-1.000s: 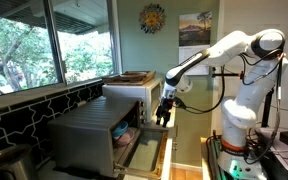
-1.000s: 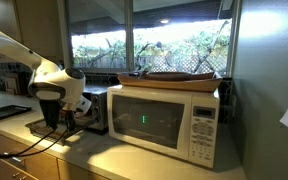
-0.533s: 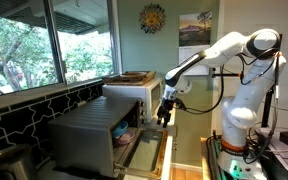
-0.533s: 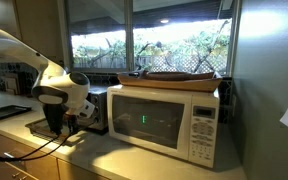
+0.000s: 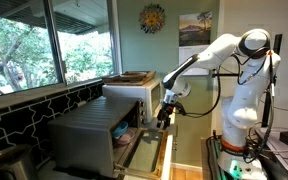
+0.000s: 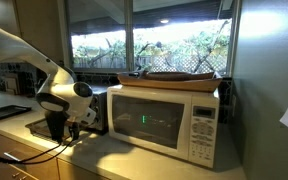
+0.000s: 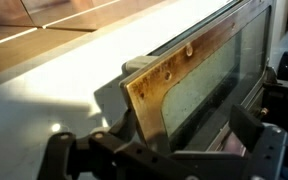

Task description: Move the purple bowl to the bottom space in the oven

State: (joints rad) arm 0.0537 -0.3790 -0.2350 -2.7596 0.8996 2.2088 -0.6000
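Kitchen counter (image 6: 144,162) — hand (image 5: 164,118), spread and empty, has edged lower over the open door of the oven (image 5: 87,135).

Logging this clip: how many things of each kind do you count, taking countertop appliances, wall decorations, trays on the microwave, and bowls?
Countertop appliances: 2, grey brushed-metal oven, white microwave
Wall decorations: 2, sun-shaped ornament, landscape wall calendar
Trays on the microwave: 1, flat brown tray
Bowls: 2, blue bowl, small pinkish-purple bowl, dimly visible inside the oven
Total: 7
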